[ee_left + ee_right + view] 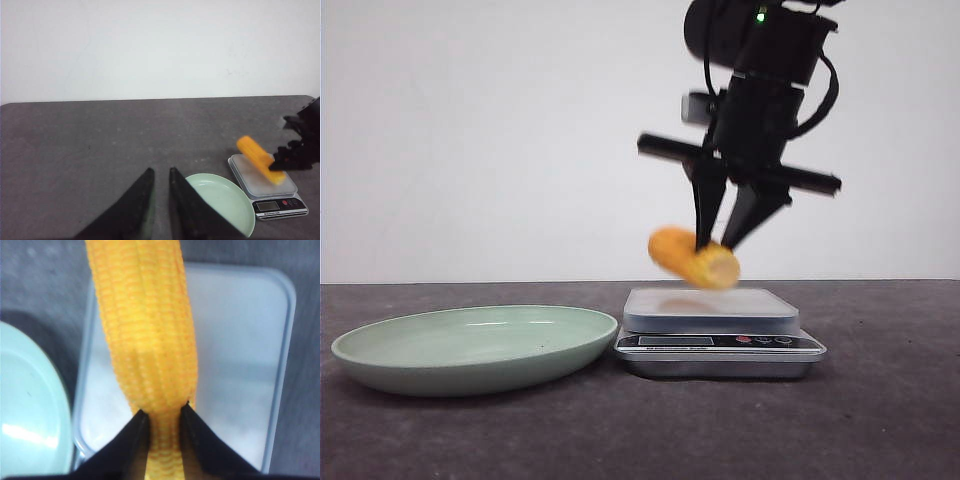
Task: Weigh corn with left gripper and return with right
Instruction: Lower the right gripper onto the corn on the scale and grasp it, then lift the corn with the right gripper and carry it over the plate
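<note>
Holding corn (pixel 693 257), right pincer (pixel 725 240) above scale (pixel 712 310), plate (pixel 470 345) beside

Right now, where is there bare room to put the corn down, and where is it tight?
The green plate is bare, and so is the scale top, just under the corn held in the right gripper. Dark table lies open right of the scale. The plate-to-scale gap is tight.

Right end effector (pixel 728 235) clamped, left end effector (pixel 160 187) nearly closed, empty
</note>
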Tool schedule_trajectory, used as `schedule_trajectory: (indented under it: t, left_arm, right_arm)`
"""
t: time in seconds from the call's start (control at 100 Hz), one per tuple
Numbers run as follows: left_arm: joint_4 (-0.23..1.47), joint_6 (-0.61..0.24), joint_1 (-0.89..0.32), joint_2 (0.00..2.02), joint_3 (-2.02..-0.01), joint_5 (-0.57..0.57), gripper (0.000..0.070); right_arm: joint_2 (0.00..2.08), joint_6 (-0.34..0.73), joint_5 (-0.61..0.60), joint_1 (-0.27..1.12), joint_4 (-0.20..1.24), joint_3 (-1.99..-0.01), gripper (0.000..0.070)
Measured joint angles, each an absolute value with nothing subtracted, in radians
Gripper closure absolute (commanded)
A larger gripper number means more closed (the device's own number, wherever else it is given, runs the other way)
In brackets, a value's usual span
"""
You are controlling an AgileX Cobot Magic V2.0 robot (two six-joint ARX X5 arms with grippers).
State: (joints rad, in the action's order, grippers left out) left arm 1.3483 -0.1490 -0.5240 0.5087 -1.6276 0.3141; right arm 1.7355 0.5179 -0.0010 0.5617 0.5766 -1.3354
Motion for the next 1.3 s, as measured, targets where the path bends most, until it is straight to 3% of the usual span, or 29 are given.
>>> schedule_trajectory:
  t: [0.29,0.78,1.01,1.3]
  left_arm:
    - [1.355,-0.149,-0.524,0.509,-1.628,0.314,0.0696]
    - [1.310,-0.149,-0.524,0.509,-1.628,0.314,0.0696]
    - [1.311,-0.149,-0.524,0.509,-1.628,0.314,0.0696]
    - [1.348,-0.157,-0.524,0.509,-1.628,0.315,0.0696]
  right_arm:
    - [1.495,0.476,0.068,0.562,0.330,-1.408,0.0696]
    - [1.523,0.455,-0.054,0.657,0.426,-1.459,0.0696]
    - [1.650,0.454,-0.084,0.733,0.506,-1.461,0.0696]
    - [1.857,0.529,-0.165,0.794,0.519,-1.461,0.0696]
